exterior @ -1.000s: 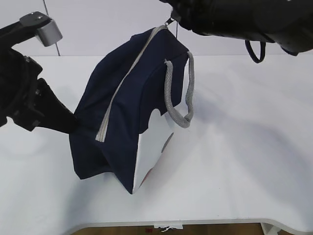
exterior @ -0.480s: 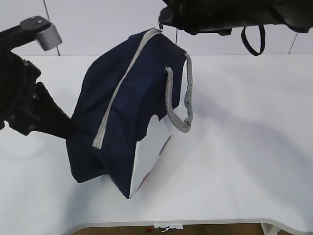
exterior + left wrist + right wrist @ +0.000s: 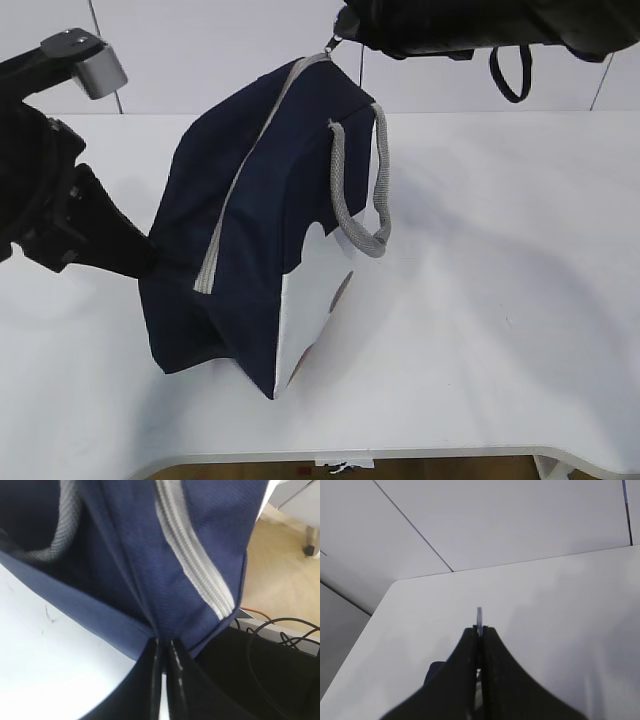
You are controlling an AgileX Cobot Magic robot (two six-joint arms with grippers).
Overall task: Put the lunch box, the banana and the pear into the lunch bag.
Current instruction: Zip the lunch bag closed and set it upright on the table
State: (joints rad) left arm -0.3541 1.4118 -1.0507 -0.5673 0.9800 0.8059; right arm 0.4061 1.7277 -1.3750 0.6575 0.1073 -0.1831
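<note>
The navy lunch bag (image 3: 270,200) stands tilted on the white table (image 3: 500,300), its grey zipper (image 3: 250,170) running from the top to the lower left. My right gripper (image 3: 345,25) is shut on the zipper's ring pull (image 3: 335,45) at the bag's top; the thin ring (image 3: 479,614) sticks out between the closed fingers of the right gripper (image 3: 479,627). My left gripper (image 3: 150,255) is shut on the bag's fabric at its lower left end; the left wrist view shows it (image 3: 162,642) pinching the navy cloth (image 3: 150,555) beside the zipper (image 3: 192,560). Lunch box, banana and pear are out of view.
A grey webbing handle (image 3: 362,180) hangs on the bag's side above a white panel (image 3: 310,300). A black loop (image 3: 510,75) hangs from the right arm. The table's front edge (image 3: 400,455) is near. Floor and cables (image 3: 280,630) show past the table.
The bag swayed a little to the left and back to the right. Both grippers keep their hold; the right one shifted slightly at the top.
</note>
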